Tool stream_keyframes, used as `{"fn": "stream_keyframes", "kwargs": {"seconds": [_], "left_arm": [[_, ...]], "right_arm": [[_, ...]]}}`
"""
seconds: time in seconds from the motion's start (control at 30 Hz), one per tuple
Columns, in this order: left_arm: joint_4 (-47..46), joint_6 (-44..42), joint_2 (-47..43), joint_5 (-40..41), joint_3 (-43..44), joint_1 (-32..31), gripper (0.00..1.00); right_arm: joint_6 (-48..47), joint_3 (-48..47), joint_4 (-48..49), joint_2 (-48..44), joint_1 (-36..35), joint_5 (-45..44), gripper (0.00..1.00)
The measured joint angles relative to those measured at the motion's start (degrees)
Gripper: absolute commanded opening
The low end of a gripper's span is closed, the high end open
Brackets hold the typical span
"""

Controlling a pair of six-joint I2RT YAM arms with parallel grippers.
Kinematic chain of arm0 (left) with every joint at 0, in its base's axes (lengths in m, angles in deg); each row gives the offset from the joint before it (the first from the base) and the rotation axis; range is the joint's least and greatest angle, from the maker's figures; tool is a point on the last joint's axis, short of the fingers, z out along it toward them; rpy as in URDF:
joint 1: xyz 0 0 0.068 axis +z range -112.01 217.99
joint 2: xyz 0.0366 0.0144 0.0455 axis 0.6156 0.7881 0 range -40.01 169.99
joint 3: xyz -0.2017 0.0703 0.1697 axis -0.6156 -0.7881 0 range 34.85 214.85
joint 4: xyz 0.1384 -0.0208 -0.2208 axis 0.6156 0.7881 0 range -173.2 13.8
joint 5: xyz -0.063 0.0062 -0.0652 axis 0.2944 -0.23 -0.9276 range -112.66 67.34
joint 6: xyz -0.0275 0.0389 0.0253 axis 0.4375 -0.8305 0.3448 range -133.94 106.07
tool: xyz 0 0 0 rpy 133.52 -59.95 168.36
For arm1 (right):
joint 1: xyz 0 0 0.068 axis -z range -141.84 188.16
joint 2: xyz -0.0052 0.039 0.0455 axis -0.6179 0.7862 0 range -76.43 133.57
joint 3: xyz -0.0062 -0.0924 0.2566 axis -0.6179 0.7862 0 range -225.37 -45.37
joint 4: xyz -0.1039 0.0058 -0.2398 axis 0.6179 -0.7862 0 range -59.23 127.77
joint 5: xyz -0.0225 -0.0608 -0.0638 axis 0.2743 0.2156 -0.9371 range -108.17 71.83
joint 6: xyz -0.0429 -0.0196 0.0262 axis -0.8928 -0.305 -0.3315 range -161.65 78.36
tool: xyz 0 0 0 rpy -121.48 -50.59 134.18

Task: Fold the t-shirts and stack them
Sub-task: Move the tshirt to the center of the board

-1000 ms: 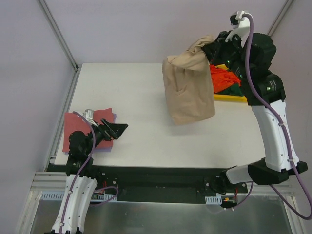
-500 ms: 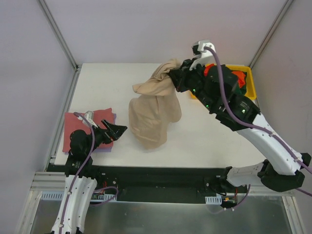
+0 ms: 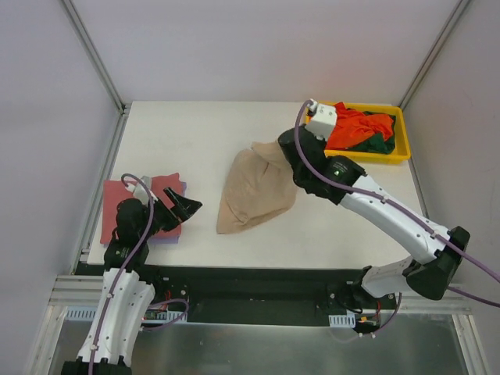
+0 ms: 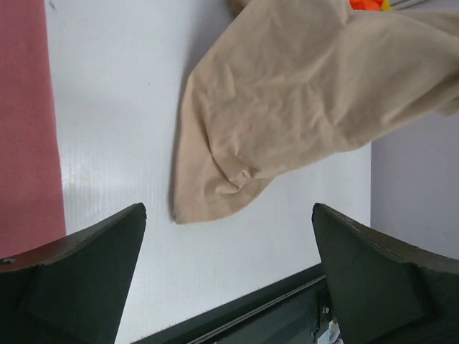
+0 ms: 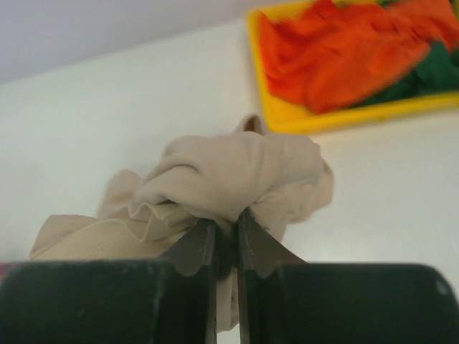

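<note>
Right gripper (image 5: 226,228): fingers clamped on a bunched fold of the tan t-shirt (image 3: 254,195), which lies mid-table (image 3: 195,133).
Left gripper (image 4: 228,215): fingers wide apart, holding nothing.
Dusty red t-shirt (image 3: 117,205): flat at left edge, seemingly folded.

No text, brand, number or sign can be read in any of the views. In the top view, a left white strip (image 3: 79,314) at about 7 o'clock and a right white strip (image 3: 341,320) at about 5 o'clock are seen on the dark base rail (image 3: 258,301). These may be printed labels, but they are too small for any characters to be made out.
</note>
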Motion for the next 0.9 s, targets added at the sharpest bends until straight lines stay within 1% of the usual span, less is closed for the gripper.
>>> {"fn": "stream_keyframes", "kwargs": {"seconds": [0.07,0.13,0.17,0.2,0.23,0.3,0.43,0.53,0.6,0.67,0.73,0.8,0.83,0.9], "left_arm": [[0.02,-0.37,4.26,-0.15,0.42,0.00,0.99],[0.04,-0.87,8.90,-0.42,0.90,-0.20,0.99],[0.04,-1.07,10.88,-0.33,1.03,-0.66,0.99],[0.07,-1.25,12.55,0.15,1.11,-1.51,0.99],[0.09,-1.40,13.92,0.61,1.20,-2.82,0.99],[0.20,-1.68,16.15,1.88,1.60,-6.56,0.99],[0.28,-2.51,21.59,5.35,4.48,-16.13,0.99],[0.04,-2.78,26.10,8.28,6.49,-21.62,0.95],[-0.26,-2.93,30.25,10.12,8.02,-24.37,0.90],[-0.63,-2.93,33.51,11.67,8.96,-25.97,0.88],[-0.94,-2.97,37.16,13.35,9.79,-27.10,0.84],[-0.98,-2.95,40.22,14.56,10.54,-27.54,0.81],[-0.98,-2.97,42.01,15.39,11.13,-27.80,0.76],[-0.96,-3.08,46.10,16.15,13.00,-27.89,0.74]], "right_arm": [[6.62,9.31,-1.81,-1.55,5.35,1.38,0.12],[11.56,17.64,-3.63,-2.16,11.19,3.34,0.24],[13.77,21.81,-4.48,-2.23,14.43,4.35,0.35],[15.37,25.33,-5.53,-2.23,17.40,5.09,0.49],[16.41,28.15,-6.58,-2.34,19.96,5.51,0.58],[17.29,31.63,-8.24,-3.45,23.50,5.97,0.96],[15.19,32.63,-9.29,-9.88,25.73,5.51,0.96],[9.86,32.92,-7.21,-15.41,25.73,7.63,0.96],[3.21,34.67,-3.43,-19.58,25.73,13.60,0.96],[-1.27,36.79,-0.76,-21.84,25.70,20.22,0.96],[-5.51,40.22,2.47,-23.41,25.59,28.68,0.96],[-8.57,43.28,4.33,-23.67,25.05,34.93,0.96],[-9.86,44.70,4.74,-23.50,24.33,37.20,0.96],[-12.07,46.60,4.85,-22.82,21.99,39.32,0.97]]}}
